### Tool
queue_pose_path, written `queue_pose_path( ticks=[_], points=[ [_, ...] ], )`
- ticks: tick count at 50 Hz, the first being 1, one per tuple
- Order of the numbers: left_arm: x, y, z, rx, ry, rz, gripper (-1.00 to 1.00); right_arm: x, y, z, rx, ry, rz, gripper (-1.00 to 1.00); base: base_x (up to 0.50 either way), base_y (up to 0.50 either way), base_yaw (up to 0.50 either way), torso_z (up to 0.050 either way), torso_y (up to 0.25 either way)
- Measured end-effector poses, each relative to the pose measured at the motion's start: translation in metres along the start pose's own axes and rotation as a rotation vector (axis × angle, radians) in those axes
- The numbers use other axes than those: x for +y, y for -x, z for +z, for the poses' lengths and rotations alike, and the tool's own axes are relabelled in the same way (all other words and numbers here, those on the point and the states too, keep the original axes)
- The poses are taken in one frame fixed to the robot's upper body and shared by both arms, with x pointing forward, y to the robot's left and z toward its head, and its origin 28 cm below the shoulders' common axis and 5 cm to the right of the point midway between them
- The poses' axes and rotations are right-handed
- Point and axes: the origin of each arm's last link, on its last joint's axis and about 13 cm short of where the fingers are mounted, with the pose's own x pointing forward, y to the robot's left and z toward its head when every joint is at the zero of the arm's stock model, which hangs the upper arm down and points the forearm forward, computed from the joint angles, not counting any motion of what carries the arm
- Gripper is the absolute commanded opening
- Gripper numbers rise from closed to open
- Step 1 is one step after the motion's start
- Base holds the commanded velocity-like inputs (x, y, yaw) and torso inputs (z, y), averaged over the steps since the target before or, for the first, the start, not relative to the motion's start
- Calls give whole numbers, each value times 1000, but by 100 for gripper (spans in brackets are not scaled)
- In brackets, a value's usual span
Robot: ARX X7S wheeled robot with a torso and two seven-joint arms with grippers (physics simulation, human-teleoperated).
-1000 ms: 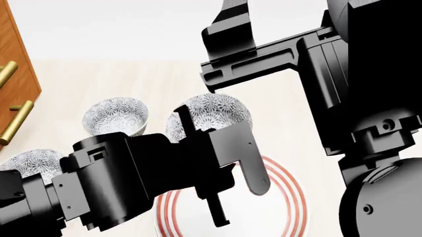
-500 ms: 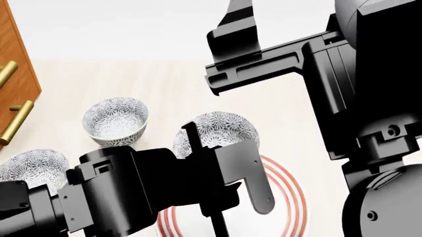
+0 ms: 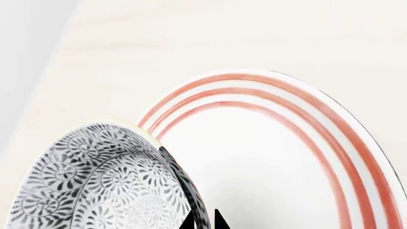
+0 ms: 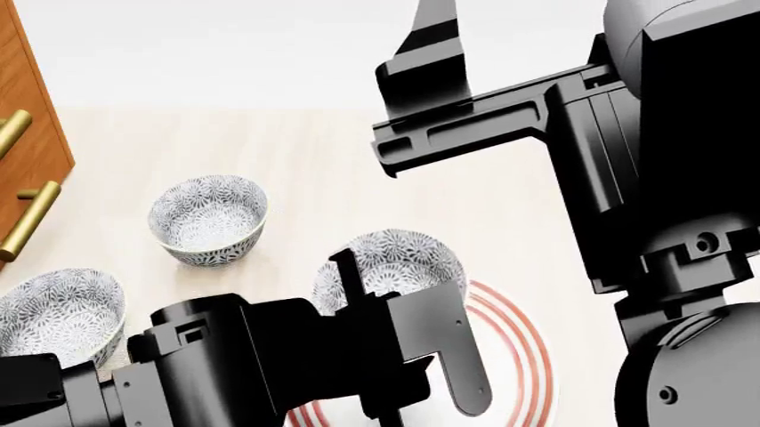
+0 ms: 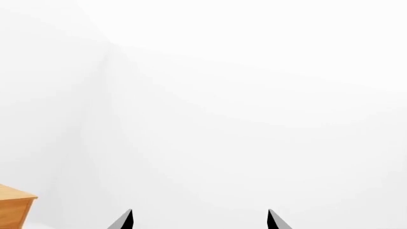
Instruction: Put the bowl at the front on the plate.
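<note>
At the far left of the head view stands a wooden cabinet [image 4: 27, 133] with a warm grain and two brass bar handles [image 4: 27, 218], cut off by the frame edge. Beside it, on the pale, faintly streaked table [image 4: 309, 169], sit two small round deep bowls of glazed ceramic, white with dense grey-blue floral scrolls: one at the lower left [image 4: 57, 311], partly hidden by the left arm, and one farther back [image 4: 209, 218], fully in view.

Next comes the left gripper [image 4: 398, 342], matte black and blocky; its jaws are clamped on the rim of the bowl [image 4: 392, 258], one flat finger [image 4: 457, 356] outside the wall and a thin one inside. The bowl hangs tilted over the far edge of the plate [image 4: 522, 356]. The left wrist view shows the same bowl [image 3: 95, 186] cropped at the bottom, beside the plate [image 3: 286, 157], a wide flat white disc with three red rings; whether the two touch cannot be told.

At right, the right gripper [image 4: 428, 84] is raised; in the right wrist view its two dark fingertips [image 5: 124, 220] stand apart against a blank white wall.
</note>
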Motion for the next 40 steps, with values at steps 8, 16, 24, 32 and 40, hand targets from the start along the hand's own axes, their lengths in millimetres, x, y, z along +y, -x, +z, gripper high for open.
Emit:
queue_pose_path(
  ticks=[8,16,24,32,40],
  points=[
    [-4,-2,-2,0,-5,-5,-100,0,1,-1,1,-1,-3,100,0,0,0,0,1],
    [-7,-3,-3,-1,-7,-9,-100,0,2,-2,1,-3,-6,100,0,0,0,0,0],
    [-10,-4,-4,-1,-11,-13,-100,0,3,-2,1,-4,-9,100,0,0,0,0,0],
    [-13,-5,-4,0,-14,-18,-100,0,3,-2,0,-5,-12,100,0,0,0,0,1],
    [-16,-6,-5,3,-19,-24,-100,-1,4,-3,0,-6,-15,100,0,0,0,0,0]
  ],
)
